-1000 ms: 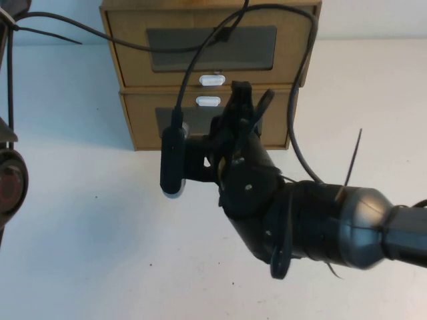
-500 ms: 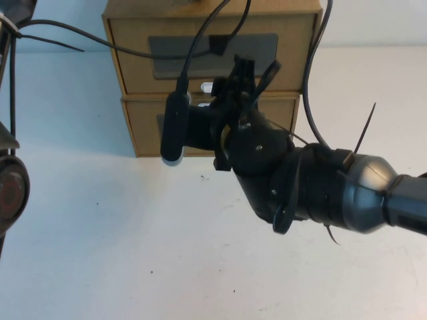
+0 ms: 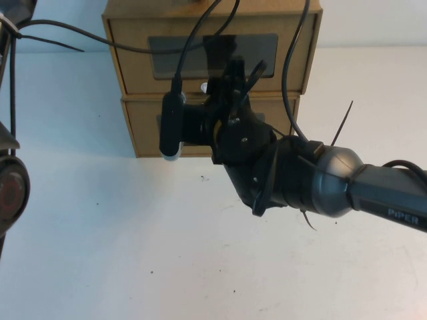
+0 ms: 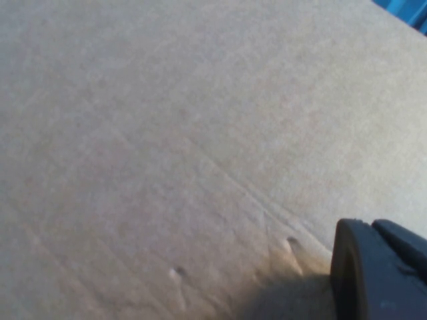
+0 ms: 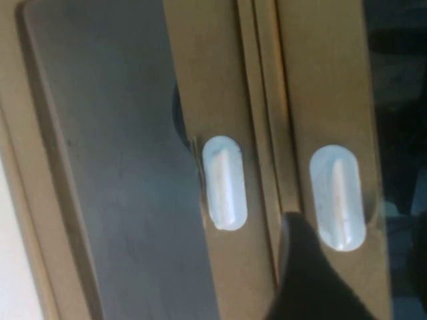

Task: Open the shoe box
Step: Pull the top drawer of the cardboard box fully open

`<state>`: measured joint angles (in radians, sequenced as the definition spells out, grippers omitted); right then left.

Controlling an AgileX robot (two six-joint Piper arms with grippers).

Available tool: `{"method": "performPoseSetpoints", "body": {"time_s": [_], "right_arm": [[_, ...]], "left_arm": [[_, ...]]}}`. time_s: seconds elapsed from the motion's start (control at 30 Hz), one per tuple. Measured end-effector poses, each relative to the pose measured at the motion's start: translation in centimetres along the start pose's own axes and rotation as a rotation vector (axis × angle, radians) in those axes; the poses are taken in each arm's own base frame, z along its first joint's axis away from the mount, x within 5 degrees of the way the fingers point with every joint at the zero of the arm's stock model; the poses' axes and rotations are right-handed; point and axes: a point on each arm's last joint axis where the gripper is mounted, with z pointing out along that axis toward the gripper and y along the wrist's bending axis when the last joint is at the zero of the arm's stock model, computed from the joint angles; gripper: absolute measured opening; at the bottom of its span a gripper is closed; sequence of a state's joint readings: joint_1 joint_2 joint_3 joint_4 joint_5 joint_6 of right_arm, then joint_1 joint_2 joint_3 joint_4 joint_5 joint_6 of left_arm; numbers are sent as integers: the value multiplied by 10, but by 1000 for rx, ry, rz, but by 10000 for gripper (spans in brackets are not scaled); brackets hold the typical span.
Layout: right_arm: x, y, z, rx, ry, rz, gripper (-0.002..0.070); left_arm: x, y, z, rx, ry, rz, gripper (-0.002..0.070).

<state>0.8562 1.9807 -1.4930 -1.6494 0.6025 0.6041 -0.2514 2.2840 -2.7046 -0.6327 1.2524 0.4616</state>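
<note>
**Right gripper released at the shoe-box handles**

Straight ahead of the right gripper (image 3: pixel 245 72), the upper shoe box (image 3: pixel 133 53) is resting on the lower shoe box (image 3: pixel 143 130) at the far side of the table (image 3: pixel 100 253). Both drawer fronts are lying flush and closed. The right gripper is hovering close to those fronts, about level with the seam between the two boxes. Its jaws are standing apart, grasping nothing.

In the right wrist view one dark fingertip (image 5: pixel 303 267) is showing just beside a white handle (image 5: pixel 337 198) without clamping it. The second white handle (image 5: pixel 225 183) is lying on the other side of the seam, farther from that fingertip and next to a dark window panel (image 5: pixel 113 167).

Behind the gripper, the right arm (image 3: pixel 333 187) is stretching across the table, and black cables (image 3: pixel 190 53) are looping over the upper shoe box. Well off to that gripper's left, the left gripper (image 4: pixel 373 273) is hanging over a plain cardboard-coloured surface (image 4: pixel 167 133). Whether it is released or clenched cannot be told.
</note>
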Motion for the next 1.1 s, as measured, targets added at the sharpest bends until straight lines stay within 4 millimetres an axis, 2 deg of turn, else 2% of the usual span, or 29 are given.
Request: {"method": "performPoseSetpoints", "body": {"time_s": [0.77, 1.1], "right_arm": [[9, -6, 10, -21, -25, 10, 300], [7, -4, 12, -50, -67, 9, 207]], "left_arm": [[0, 0, 0, -1, -2, -74, -5], [0, 0, 0, -1, -2, -74, -5]]}}
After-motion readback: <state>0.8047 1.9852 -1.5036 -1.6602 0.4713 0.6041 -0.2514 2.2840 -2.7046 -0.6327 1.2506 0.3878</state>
